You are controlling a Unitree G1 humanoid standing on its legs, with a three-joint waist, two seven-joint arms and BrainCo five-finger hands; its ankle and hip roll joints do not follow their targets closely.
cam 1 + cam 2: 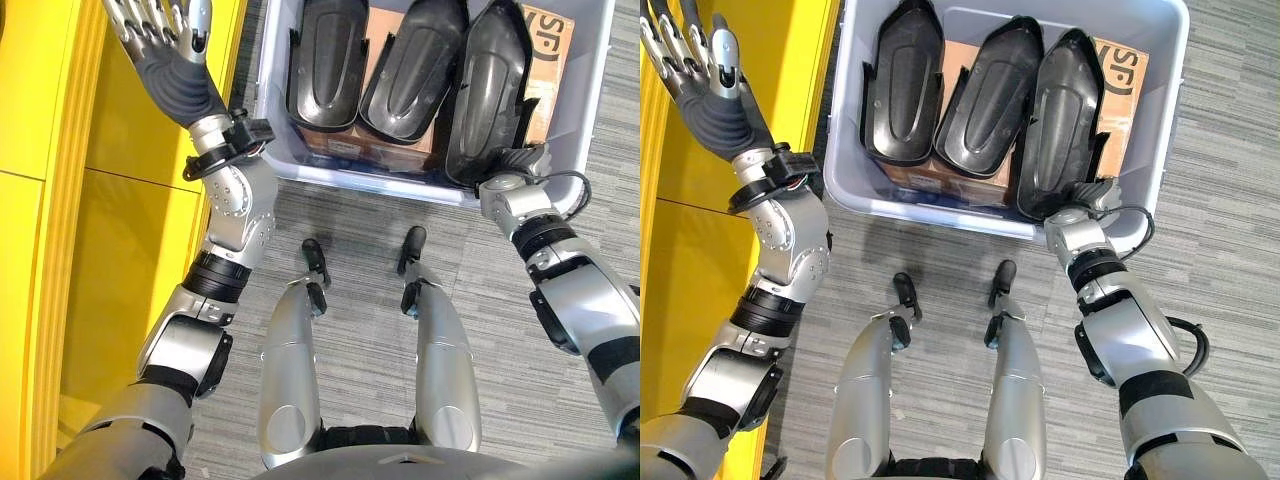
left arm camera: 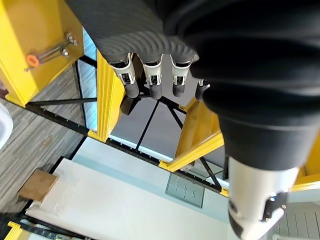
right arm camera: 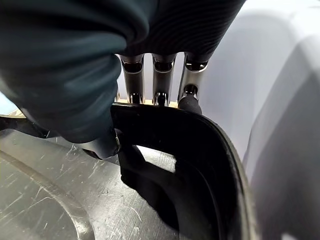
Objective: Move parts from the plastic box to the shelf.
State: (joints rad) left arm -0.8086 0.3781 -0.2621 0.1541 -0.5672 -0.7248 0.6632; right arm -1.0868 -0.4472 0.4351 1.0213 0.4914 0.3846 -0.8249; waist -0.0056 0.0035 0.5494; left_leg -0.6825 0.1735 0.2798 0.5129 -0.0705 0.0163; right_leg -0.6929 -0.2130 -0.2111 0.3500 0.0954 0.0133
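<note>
Now I am at the pick step; my right hand (image 3: pixel 100 100) is down in the box (image 1: pixel 855 190), at the near end of the right-most part (image 1: pixel 1060 120); from the wrist camera I see its fingers (image 3: pixel 162 85) go over the black rim of this part and the thumb is pressed on the inner side, so I judge it clamps the rim. Two more parts (image 1: pixel 902 85) lie just left of the grasped one, side by side, all three resting on a brown carton (image 1: pixel 1125 80) inside the box; nothing is on the shelf (image 1: pixel 130 250) yet as far as I can see.

My left hand (image 1: pixel 700 70) is up beside the yellow shelf, well apart from the box, with fingers stretched and holding nothing.

Next move, I think, is to lift the part straight up until it is clear of the box wall just behind the hand; then to swing it over to the shelf; the pinch on a thin rim can slip, so I would lift slowly.
</note>
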